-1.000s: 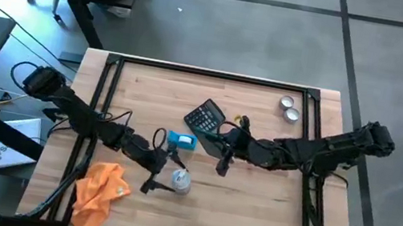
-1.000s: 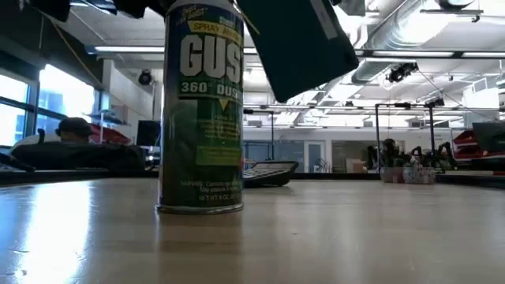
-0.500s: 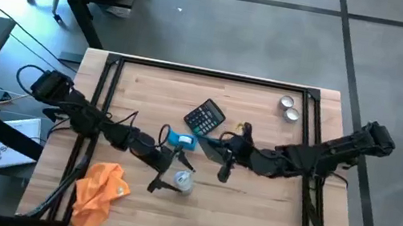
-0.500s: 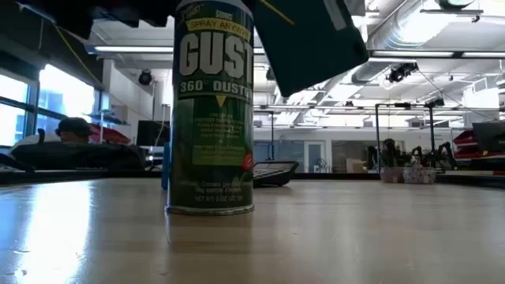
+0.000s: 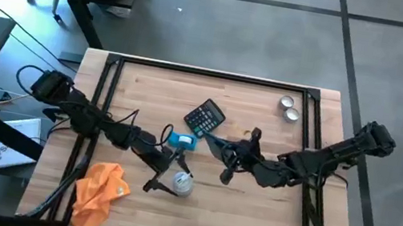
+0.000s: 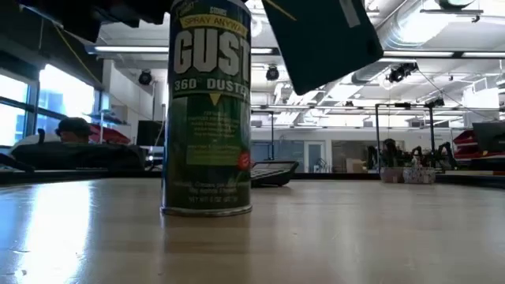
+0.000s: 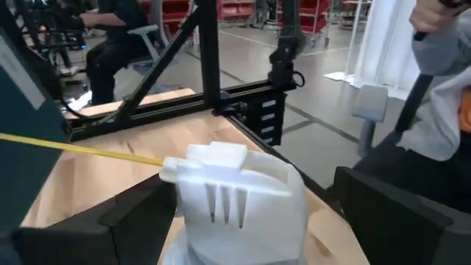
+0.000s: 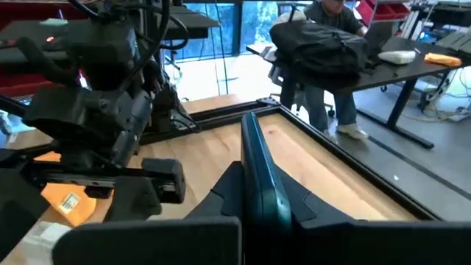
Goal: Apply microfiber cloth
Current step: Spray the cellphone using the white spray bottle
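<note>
Low view: duster can [image 6: 207, 110] top cut off by frame edge; label partly readable, "GUST 360 DUSTER". Left gripper [image 5: 166, 174] at can's white nozzle [image 7: 235, 193], fingers either side; grip cannot tell. Right gripper [image 5: 227, 166] clamped on thin dark teal card [image 8: 259, 177]. Microfiber cloth [image 5: 100, 190]: bright orange, crumpled, irregular, lower left of table [image 5: 251, 210], untouched.

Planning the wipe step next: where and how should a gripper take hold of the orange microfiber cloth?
Pinch the raised fold near the middle of the microfiber cloth, coming straight down. It lies crumpled and loose at the table's front-left corner, so its humps offer fabric to catch, unlike its flat edges.
</note>
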